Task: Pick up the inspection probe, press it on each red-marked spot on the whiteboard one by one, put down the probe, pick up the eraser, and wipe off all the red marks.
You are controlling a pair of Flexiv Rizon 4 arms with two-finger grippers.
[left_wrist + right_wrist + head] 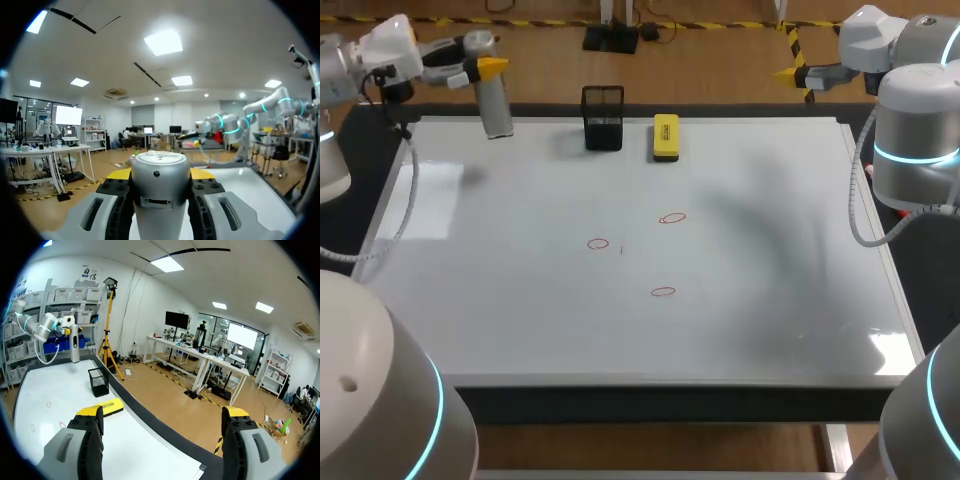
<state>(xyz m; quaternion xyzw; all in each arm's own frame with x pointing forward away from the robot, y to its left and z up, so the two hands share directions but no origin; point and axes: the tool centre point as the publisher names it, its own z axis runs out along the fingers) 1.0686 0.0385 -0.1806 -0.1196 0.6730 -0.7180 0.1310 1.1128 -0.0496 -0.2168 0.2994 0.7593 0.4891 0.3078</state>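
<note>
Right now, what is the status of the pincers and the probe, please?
Left pincer shut on probe, at board's far left corner. Right pincer open, empty. Three red marks uncovered, nothing in the way.

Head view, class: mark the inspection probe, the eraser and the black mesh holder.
inspection probe (pixel 496 108), head view, middle of its silver body.
eraser (pixel 666 135), head view, centre of its yellow top.
black mesh holder (pixel 603 125), head view, its front wall.

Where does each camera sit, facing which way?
Head view: above and behind, looking down on the whiteboard; left arm, right arm at sides.
Left wrist view: on the arm, facing the room; left gripper shut on the inspection probe.
Right wrist view: likewise, facing along the whiteboard; right gripper open.
Head and right wrist share the eraser.
</note>
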